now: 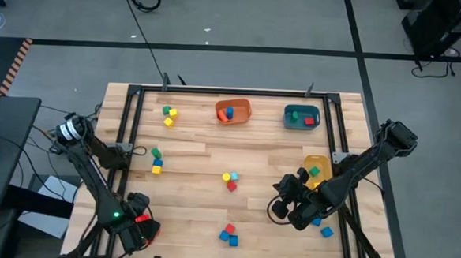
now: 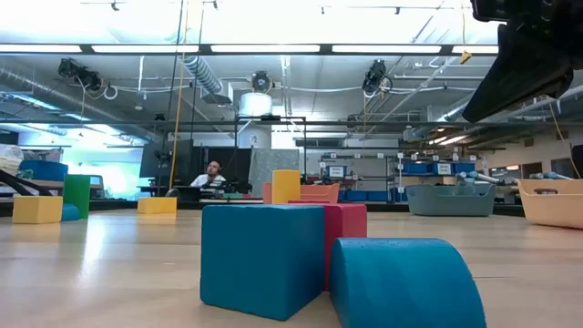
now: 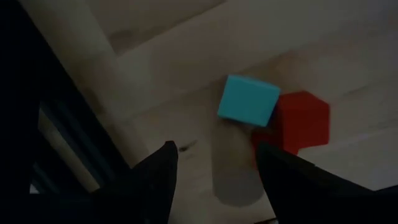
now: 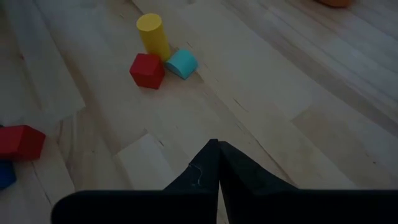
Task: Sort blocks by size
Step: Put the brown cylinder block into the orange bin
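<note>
My left gripper (image 1: 141, 224) hangs over the table's near left corner, pointing down, open (image 3: 214, 165), with only bare wood between its fingers. Just beyond the fingertips a light blue cube (image 3: 247, 99) and a red block (image 3: 303, 121) lie side by side on the table. My right gripper (image 1: 283, 201) stands shut (image 4: 217, 148) over the right half of the table, slanting down and holding nothing. Ahead of it stand a yellow cylinder (image 4: 153, 34), a red cube (image 4: 147, 70) and a light blue half-round block (image 4: 181, 63). Other blocks lie scattered over the table. My left gripper has one fingertip (image 3: 266, 155) right beside the red block's near corner (image 3: 256, 139). I cannot tell whether it touches the block. Nothing is between the fingers.
At the far edge stand an orange bin (image 1: 233, 111) and a teal bin (image 1: 301, 117), and a yellow bin (image 1: 317, 169) stands by my right arm. Blue and red blocks (image 1: 228, 235) lie near the front edge, large in the low view (image 2: 262, 260). A black frame rail (image 3: 37, 112) runs beside my left gripper.
</note>
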